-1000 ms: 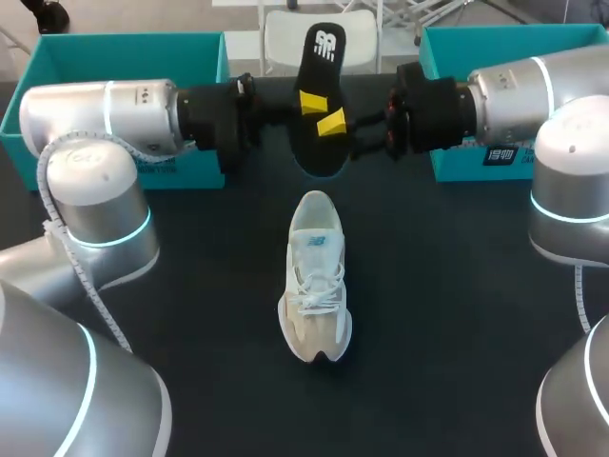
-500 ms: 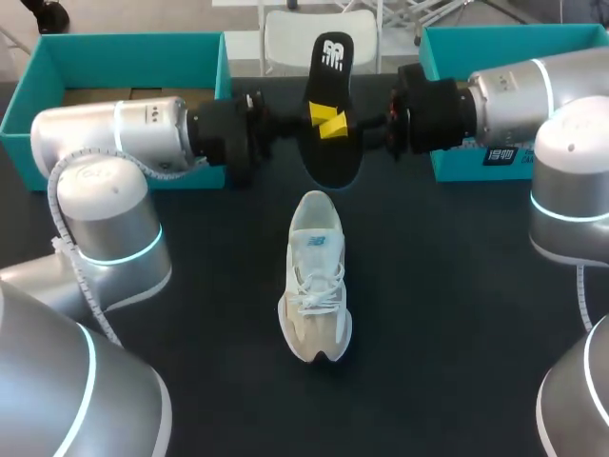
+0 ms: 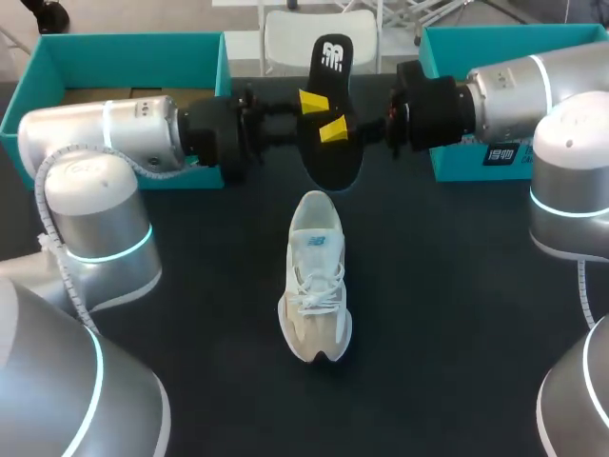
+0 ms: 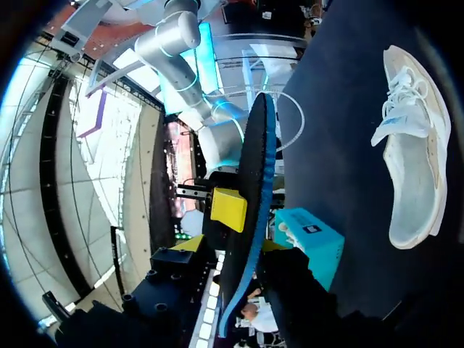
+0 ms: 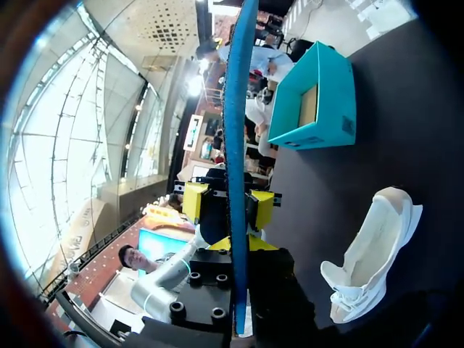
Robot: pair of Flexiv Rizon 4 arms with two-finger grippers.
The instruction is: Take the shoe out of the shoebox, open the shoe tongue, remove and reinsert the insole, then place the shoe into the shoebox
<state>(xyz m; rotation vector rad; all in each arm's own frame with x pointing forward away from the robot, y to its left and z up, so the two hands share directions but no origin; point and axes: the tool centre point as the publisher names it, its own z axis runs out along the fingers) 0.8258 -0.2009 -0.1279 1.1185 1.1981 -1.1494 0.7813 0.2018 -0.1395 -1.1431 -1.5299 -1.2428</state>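
A black insole point(image 3: 328, 143) with a blue edge hangs in the air above the table's far middle, between my two arms. My right gripper point(image 3: 338, 129) is shut on it; in the right wrist view its yellow tips point(image 5: 233, 245) press both faces of the insole point(image 5: 235, 109). My left gripper point(image 3: 306, 103) is open: in the left wrist view its fingers point(image 4: 230, 246) stand apart on either side of the insole point(image 4: 250, 217). The white sneaker point(image 3: 316, 281) lies on the dark table below, toe toward me; it also shows as the sneaker point(image 4: 413, 167) and the sneaker point(image 5: 370, 254).
A teal shoebox point(image 3: 124, 43) stands open at the back left behind my left arm, also seen in the right wrist view as the box point(image 5: 322, 109). A second teal box point(image 3: 514, 38) sits at the back right, partly under my right arm.
My right gripper has shut on the insole and my left gripper has opened off it. The insole shifted slightly to the right; the sneaker has not moved.
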